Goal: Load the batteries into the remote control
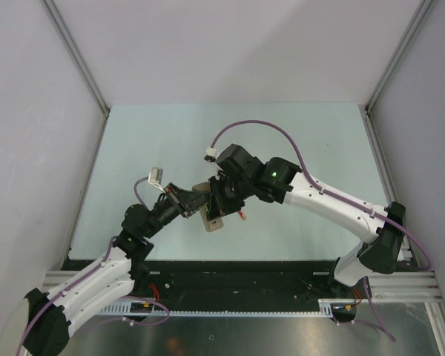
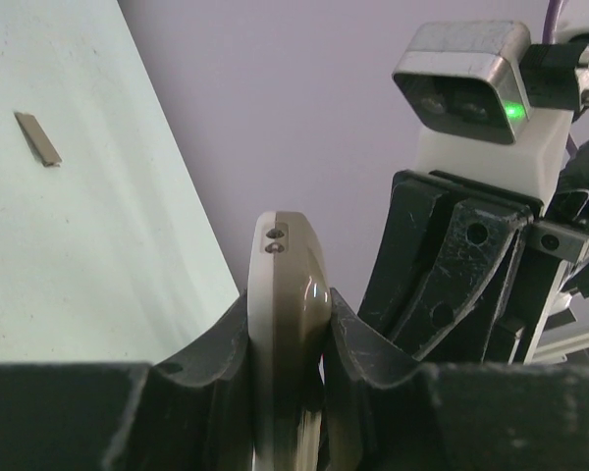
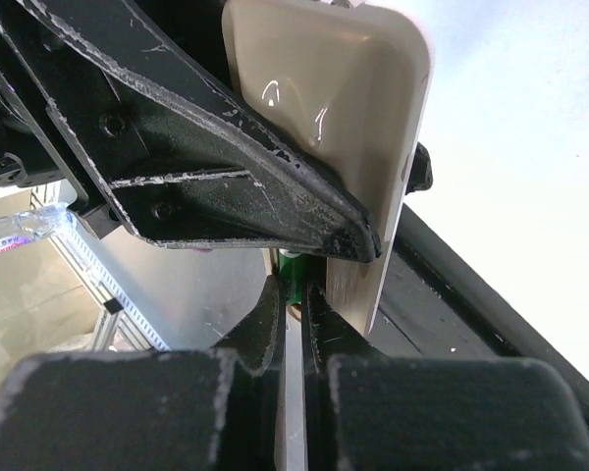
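Observation:
My left gripper [image 1: 196,204] is shut on the remote control [image 1: 213,221] and holds it above the middle of the table. In the left wrist view the remote control [image 2: 287,285] stands edge-on between the jaws of the left gripper [image 2: 287,319]. My right gripper [image 1: 224,199] is pressed close against the remote from the right. In the right wrist view the right gripper [image 3: 294,287] is shut empty, its fingertips just short of a green battery [image 3: 294,267] right beside the pale back of the remote control [image 3: 344,88]. A small red piece [image 1: 241,216], possibly a battery, lies on the table nearby.
A small flat grey cover piece [image 2: 37,137] lies on the pale green table [image 1: 156,141]. The right arm's camera housing [image 2: 466,83] stands close beside the remote. A black finger [image 3: 226,167] of the left gripper crosses the right wrist view. Grey walls enclose the table.

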Tool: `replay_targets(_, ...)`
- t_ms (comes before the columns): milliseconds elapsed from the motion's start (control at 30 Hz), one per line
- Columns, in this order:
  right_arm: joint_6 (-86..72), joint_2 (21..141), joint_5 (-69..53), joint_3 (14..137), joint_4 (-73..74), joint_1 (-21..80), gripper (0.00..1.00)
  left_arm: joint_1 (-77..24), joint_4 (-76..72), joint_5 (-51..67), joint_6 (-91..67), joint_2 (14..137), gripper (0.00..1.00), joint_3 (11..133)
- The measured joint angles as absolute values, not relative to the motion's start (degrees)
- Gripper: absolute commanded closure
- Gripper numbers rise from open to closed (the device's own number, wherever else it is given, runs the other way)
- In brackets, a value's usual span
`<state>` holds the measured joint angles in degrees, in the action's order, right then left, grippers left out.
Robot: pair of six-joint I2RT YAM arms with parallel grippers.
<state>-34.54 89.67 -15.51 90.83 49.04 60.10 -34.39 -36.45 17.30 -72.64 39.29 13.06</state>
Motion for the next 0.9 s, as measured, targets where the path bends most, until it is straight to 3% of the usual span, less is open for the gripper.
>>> replay_targets(167, -34.9, 89.7, -14.0, 90.8, 48.5, 60.7, 1.00, -34.5, -36.8, 16.4, -72.7, 39.2, 1.00, 12.8)
replay_targets(467, -35.6, 89.7, -12.5, 90.8, 48.1, 61.3, 0.84, -34.7, -37.3, 15.1, -73.1, 38.7, 1.00, 12.1)
replay_targets(900, -34.7, 91.5, -7.8, 93.6, 50.9, 62.9, 0.81, -34.9, -37.6, 13.6, -73.6, 38.5, 1.00, 11.1)
